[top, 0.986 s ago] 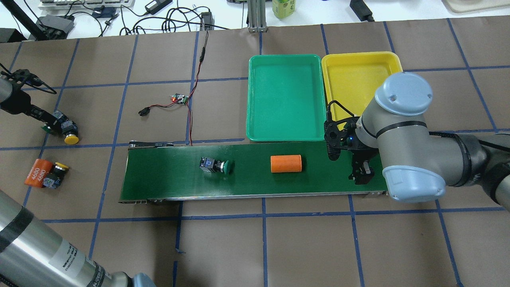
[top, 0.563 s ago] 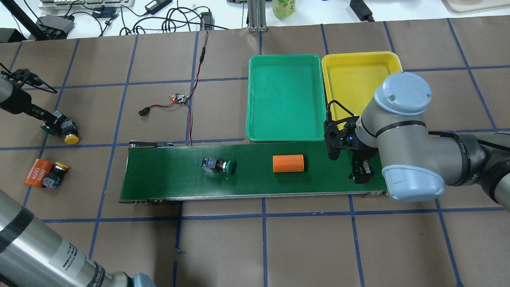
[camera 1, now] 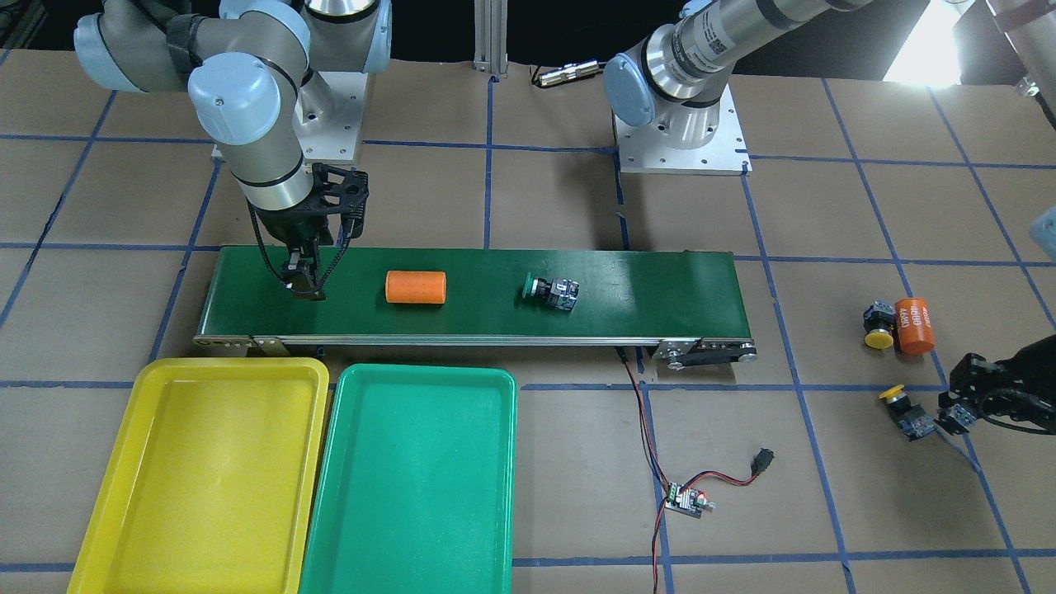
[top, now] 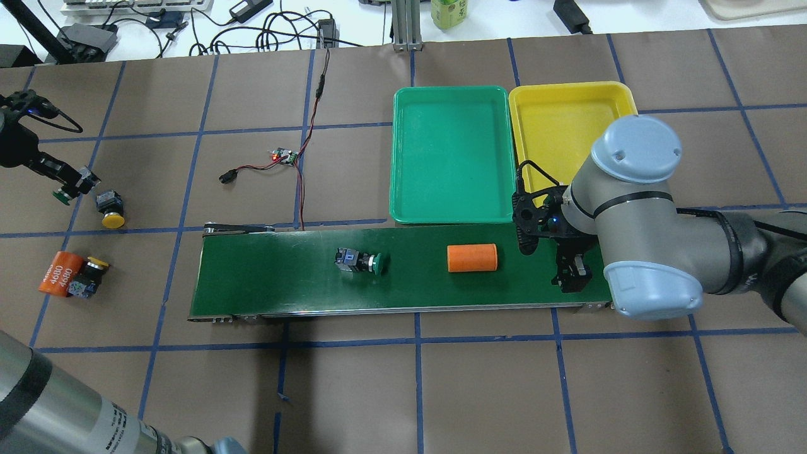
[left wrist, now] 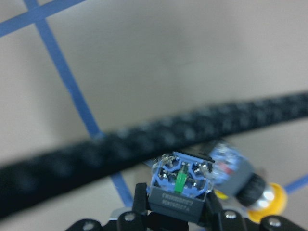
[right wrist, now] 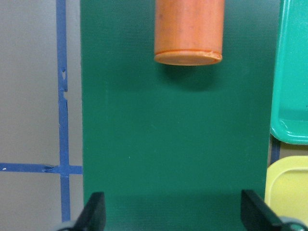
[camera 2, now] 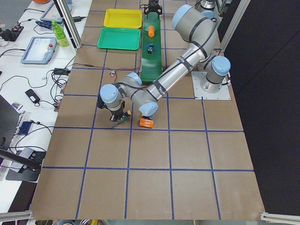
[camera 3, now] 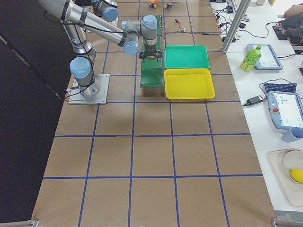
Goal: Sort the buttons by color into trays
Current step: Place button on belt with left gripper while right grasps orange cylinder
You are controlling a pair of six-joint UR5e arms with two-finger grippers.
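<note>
Our left tool point(top: 66, 188) pinches a green-capped button point(left wrist: 180, 185) above the tabletop point(top: 353, 391), probably bound for the conveyor belt point(top: 271, 277); our right tool point(right wrist: 173, 211) hangs spread over its tray-side end, ready to sort

Robotics lab, taped-grid table point(top: 378, 391), conveyor belt point(top: 284, 277), teach pendants point(camera 3: 286, 109), tangled cables point(top: 277, 31)

Table point(top: 479, 391) holds conveyor belt point(top: 265, 277), green tray point(top: 451, 157), yellow tray point(top: 561, 126).

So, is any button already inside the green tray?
No, the green tray holds nothing; one green-capped button lies on the conveyor belt.
</note>
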